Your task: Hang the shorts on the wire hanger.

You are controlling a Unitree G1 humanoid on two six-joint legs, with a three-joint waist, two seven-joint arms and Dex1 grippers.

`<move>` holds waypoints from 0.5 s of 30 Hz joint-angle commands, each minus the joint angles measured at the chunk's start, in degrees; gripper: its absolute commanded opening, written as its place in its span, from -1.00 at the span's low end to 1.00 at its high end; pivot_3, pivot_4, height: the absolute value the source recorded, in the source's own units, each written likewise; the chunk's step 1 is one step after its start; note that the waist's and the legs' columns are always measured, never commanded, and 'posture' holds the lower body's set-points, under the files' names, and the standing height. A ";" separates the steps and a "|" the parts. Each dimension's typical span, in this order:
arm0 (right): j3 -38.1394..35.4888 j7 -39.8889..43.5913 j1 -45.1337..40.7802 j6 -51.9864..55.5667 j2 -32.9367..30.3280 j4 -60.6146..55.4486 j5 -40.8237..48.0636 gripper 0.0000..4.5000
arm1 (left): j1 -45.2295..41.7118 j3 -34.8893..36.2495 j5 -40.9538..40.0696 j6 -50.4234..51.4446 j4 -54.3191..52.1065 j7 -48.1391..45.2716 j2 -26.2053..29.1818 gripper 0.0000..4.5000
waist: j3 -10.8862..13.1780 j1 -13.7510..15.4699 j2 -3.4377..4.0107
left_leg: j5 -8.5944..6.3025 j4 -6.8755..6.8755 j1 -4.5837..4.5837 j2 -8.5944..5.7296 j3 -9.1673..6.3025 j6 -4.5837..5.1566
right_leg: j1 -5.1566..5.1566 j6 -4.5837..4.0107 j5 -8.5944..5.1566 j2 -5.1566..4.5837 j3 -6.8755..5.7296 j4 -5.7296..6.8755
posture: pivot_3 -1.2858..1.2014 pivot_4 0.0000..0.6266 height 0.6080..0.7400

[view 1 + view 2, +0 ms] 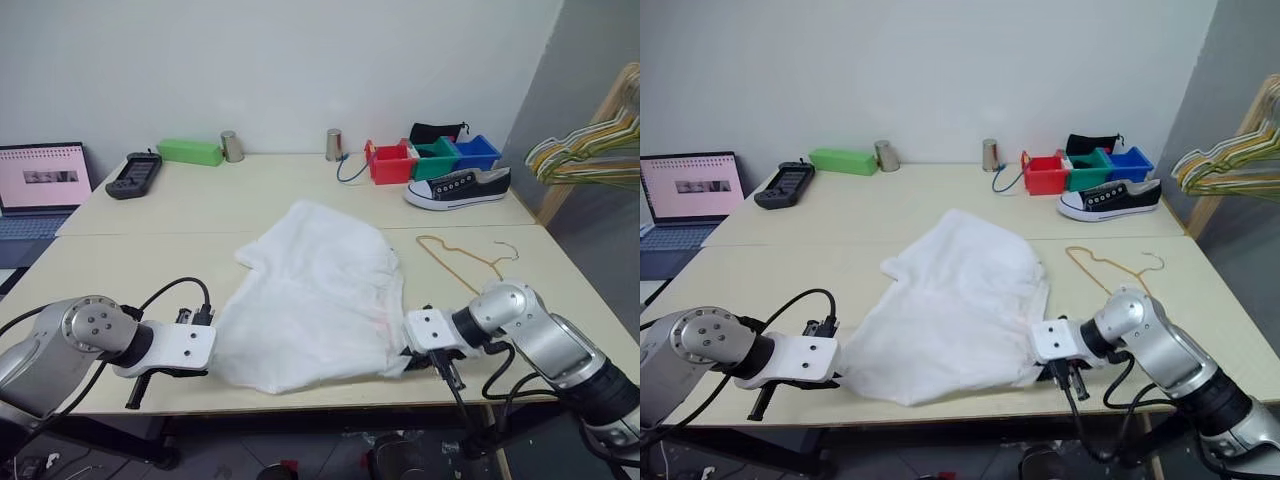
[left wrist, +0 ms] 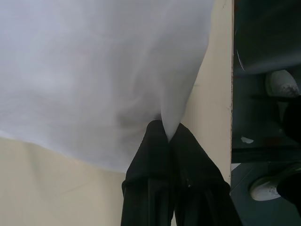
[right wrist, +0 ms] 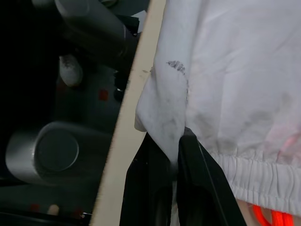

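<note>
You have the shorts (image 1: 315,295) spread mostly flat on the table (image 1: 150,255), with the near edge drawn right to the table's front lip and both grippers pinched on it. Your left gripper (image 2: 167,136) is closed on a fold of cloth at the left near corner; the wrist view shows the two black fingers (image 2: 150,155) pressed together with white fabric caught between them. Your right gripper (image 3: 176,141) is closed on the right near corner, just beside the gathered waistband, with the orange-red drawstring (image 3: 268,217) showing close to the fingers. So the step in hand looks like the two-handed grasp: the cloth is secured at both ends, but only the near corners are lifted yet, and most of it lies on the wood. The hanger (image 1: 462,258) lies flat on the table beyond your right arm, near the shorts' right edge but not touching them, hook pointing away to the right. The next move, as I judge it, calls for getting the cloth and the wire together, and you have no free gripper for that. You will likely need to let go with one side to pick up or steady the hanger, then drape or thread the shorts over its bar. Watch the thin wire: it lies flat and may skid when nudged.
</note>
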 commanded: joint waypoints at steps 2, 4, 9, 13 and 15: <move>-0.14 -0.31 -0.79 2.70 0.31 -1.13 1.90 -0.88 | -0.46 1.16 -0.88 -0.03 -1.04 -0.78 0.28 -0.90 | 0.01 -0.17 0.00 | -0.01 0.00 0.01 0.01 0.00 -0.02 | -0.01 0.00 0.00 0.00 0.01 0.00 | -0.13 -0.90 1.00; -0.38 -0.48 -1.99 3.47 0.90 -0.09 2.22 -0.72 | -1.10 1.54 -2.43 0.75 -0.91 -1.95 0.21 -0.78 | 0.01 -0.17 0.00 | -0.01 0.00 0.01 0.02 0.00 -0.02 | -0.03 -0.01 0.00 0.00 0.00 0.00 | -0.13 -0.90 1.00; -1.46 0.67 -3.95 4.63 -0.17 -0.47 3.97 -0.17 | -1.48 2.15 -4.26 1.80 -1.46 -3.83 1.05 -0.30 | 0.10 -0.20 0.02 | -0.02 0.00 0.00 0.01 0.00 -0.03 | -0.24 -0.01 0.00 -0.03 0.01 -0.03 | -0.13 -0.89 1.00; -3.41 2.47 -4.71 7.43 -2.52 -4.43 7.76 0.27 | -1.64 3.77 -6.77 1.31 -2.61 -5.89 2.20 0.09 | 0.14 -0.20 0.05 | -0.02 0.00 -0.05 0.02 0.00 -0.03 | -0.40 -0.01 -0.01 -0.03 0.02 -0.03 | -0.14 -0.90 1.00; -4.62 2.70 -5.25 9.67 -3.49 -6.34 10.15 0.54 | -1.99 5.24 -8.95 1.00 -4.32 -7.19 2.53 0.31 | 0.16 -0.18 0.04 | -0.02 0.00 -0.13 0.02 0.01 -0.03 | -0.51 -0.01 0.00 -0.03 0.02 -0.02 | -0.14 -0.90 1.00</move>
